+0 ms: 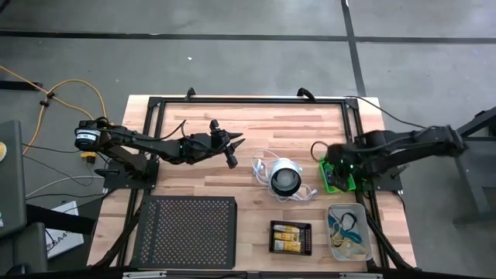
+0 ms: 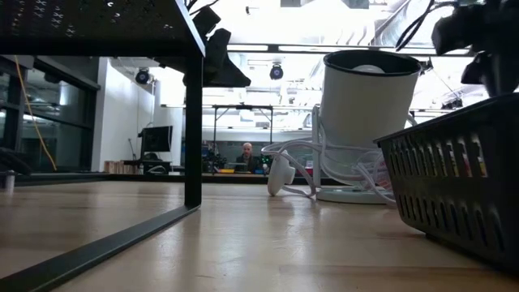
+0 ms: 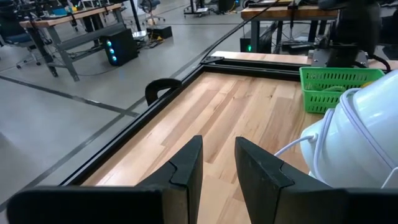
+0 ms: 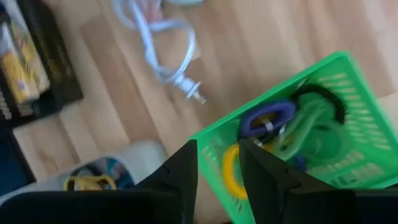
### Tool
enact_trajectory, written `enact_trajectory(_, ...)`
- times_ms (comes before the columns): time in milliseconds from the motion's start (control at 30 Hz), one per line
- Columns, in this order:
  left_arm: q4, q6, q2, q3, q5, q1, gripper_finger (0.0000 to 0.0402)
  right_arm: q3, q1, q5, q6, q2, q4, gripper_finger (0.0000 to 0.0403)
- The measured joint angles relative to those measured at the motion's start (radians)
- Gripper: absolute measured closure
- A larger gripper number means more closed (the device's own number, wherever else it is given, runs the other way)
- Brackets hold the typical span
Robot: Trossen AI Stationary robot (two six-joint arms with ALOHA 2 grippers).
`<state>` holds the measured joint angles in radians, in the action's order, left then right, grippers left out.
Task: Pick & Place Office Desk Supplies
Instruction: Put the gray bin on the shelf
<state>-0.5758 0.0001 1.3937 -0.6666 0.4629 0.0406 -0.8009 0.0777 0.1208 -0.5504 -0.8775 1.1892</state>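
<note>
The right gripper (image 1: 339, 168) hangs over the green tray (image 1: 339, 180) at the right side of the table (image 1: 256, 124), just beside the round white-and-black object (image 1: 284, 178) and its white cord (image 4: 163, 53). In the right wrist view its two dark fingers (image 4: 180, 180) stand a narrow gap apart, with nothing between them, above the tray's near corner. Inside the green tray lie several loops: a purple loop (image 4: 267, 119), a green loop (image 4: 311, 134), a yellow loop (image 4: 231, 169) and a dark ridged loop (image 4: 323, 96), tangled close together. The left gripper (image 1: 230, 149) is held over the bare wood to the left of the white object, well apart from the trays; in the left wrist view its fingers (image 3: 186, 168) are parted by a small gap and hold nothing. Nearer the front edge, the black tray (image 1: 291, 237) holds the yellow-and-white packs (image 1: 288, 235), and to its right the clear tray (image 1: 348, 232) holds teal and dark cords (image 1: 346, 225) and a yellowish loop (image 4: 90, 182). A large black perforated tray (image 1: 186, 231) sits at the near left. In the low view a person (image 2: 246, 154) sits far back in the room behind the table.
</note>
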Motion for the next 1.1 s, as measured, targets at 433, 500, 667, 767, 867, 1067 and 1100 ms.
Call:
enact_trajectory(433, 0.0, 0.0, 0.0, 0.0, 0.0, 0.0, 0.0313, 0.0, 0.439, -0.01, -0.292, -0.109, -0.111, 0.0318)
enact_trajectory(500, 0.0, 0.0, 0.0, 0.0, 0.0, 0.0, 0.0313, 0.0, 0.486, -0.022, -0.332, -0.125, -0.136, 0.0313)
enact_trajectory(667, 0.0, 0.0, 0.0, 0.0, 0.001, 0.0, 0.0313, 0.0, 0.597, -0.092, -0.335, -0.158, -0.184, 0.0295)
enact_trajectory(767, 0.0, 0.0, 0.0, 0.0, 0.001, 0.0, 0.0313, 0.0, 0.656, -0.16, -0.309, -0.173, -0.181, 0.0284)
enact_trajectory(867, 0.0, 0.0, 0.0, 0.0, 0.001, 0.0, 0.0313, 0.0, 0.692, -0.209, -0.292, -0.197, -0.181, 0.0273)
enact_trajectory(1067, 0.0, 0.0, 0.0, 0.0, 0.001, 0.0, 0.0313, 0.0, 0.709, -0.223, -0.291, -0.259, -0.175, 0.0261)
enact_trajectory(1100, 0.0, 0.0, 0.0, 0.0, 0.001, 0.0, 0.0313, 0.0, 0.709, -0.221, -0.288, -0.27, -0.175, 0.0261)
